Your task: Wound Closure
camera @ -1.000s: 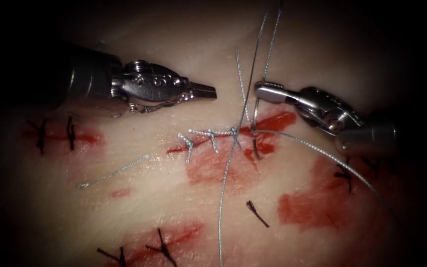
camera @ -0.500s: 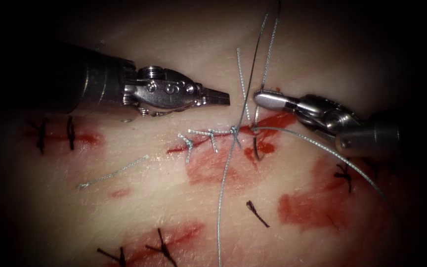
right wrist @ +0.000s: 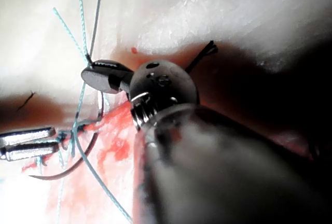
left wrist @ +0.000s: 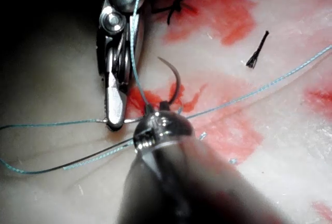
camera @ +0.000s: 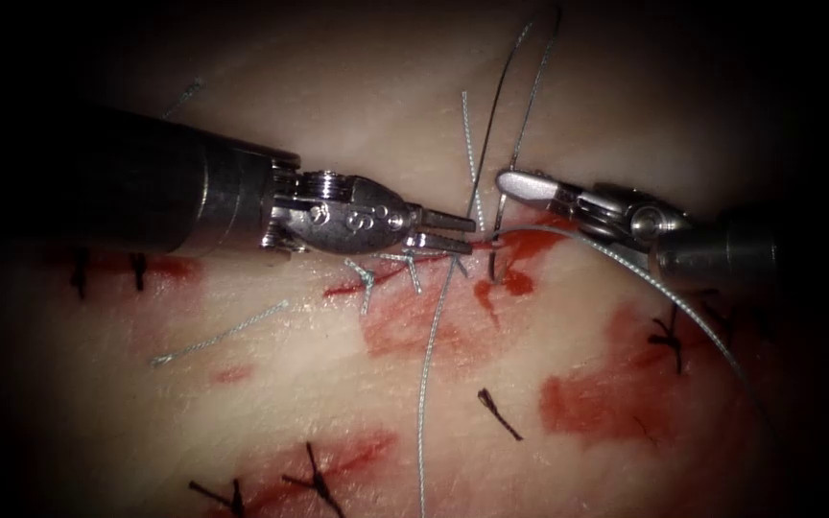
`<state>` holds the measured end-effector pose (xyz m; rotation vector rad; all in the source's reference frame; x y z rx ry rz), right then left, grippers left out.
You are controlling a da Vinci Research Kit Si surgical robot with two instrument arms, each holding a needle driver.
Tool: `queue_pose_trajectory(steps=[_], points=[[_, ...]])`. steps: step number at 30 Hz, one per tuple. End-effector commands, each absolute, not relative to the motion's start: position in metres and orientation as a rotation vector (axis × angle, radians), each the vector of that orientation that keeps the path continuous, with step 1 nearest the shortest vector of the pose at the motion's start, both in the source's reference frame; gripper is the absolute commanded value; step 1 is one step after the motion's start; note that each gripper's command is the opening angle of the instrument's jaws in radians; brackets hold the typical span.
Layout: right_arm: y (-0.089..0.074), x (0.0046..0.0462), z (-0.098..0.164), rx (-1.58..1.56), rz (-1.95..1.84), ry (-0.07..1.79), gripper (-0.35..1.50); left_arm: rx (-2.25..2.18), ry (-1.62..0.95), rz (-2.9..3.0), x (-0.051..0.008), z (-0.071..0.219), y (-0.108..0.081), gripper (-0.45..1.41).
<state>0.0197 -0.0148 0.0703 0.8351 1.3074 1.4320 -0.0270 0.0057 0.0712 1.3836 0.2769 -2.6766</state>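
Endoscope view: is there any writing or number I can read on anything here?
"69"? These are stamped marks on the left pincer's wrist, too small to read surely.
No other text can be read.
The left pincer is open and empty. The right pincer is shut on the needle's end, at the cut's right end. Whether the needle enters the tissue is unclear.

This is a surgical training lab. A slab of pale tissue [camera: 242, 384] serves as the practice piece, smeared with patches of red fluid [camera: 616, 393]. Its open cut [camera: 520, 251] is part-closed with pale stitches [camera: 410, 264], and older dark stitches [camera: 314, 480] sit in other red-marked spots. Loose cut ends of thread [camera: 218, 334] lie on the surface. Slim metal robot tools work over it under a narrow pool of light with dark edges.
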Motion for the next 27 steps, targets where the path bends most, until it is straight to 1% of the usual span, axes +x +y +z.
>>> queue_pose_trajectory(steps=[1,2,4,7,11,15,24,26,27], points=[[-0.0151,0.0206,0.0705,0.842,1.437,1.307,-0.35,1.384,0.283,-2.657,-0.0275,0.0719,0.0056,0.15],[-0.0152,0.0206,0.0705,0.842,1.437,1.307,-0.35,1.381,0.277,-2.654,-0.0276,0.0720,0.0056,0.17],[-0.0152,0.0206,0.0705,0.842,1.437,1.307,-0.35,1.381,0.281,-2.641,-0.0278,0.0722,0.0055,0.32],[-0.0152,0.0206,0.0705,0.842,1.437,1.307,-0.35,1.382,0.289,-2.622,-0.0279,0.0723,0.0054,0.39],[-0.0153,0.0206,0.0705,0.842,1.436,1.308,-0.35,1.385,0.290,-2.595,-0.0283,0.0723,0.0051,0.46],[-0.0153,0.0205,0.0705,0.846,1.440,1.306,-0.35,1.390,0.318,-2.599,-0.0285,0.0724,0.0045,0.46],[-0.0153,0.0205,0.0705,0.846,1.440,1.306,-0.35,1.418,0.405,-2.607,-0.0305,0.0728,0.0032,0.22],[-0.0154,0.0205,0.0705,0.846,1.440,1.306,-0.35,1.414,0.405,-2.599,-0.0311,0.0731,0.0031,0.09],[-0.0154,0.0205,0.0705,0.846,1.440,1.306,-0.35,1.420,0.419,-2.608,-0.0313,0.0733,0.0031,-0.10]])
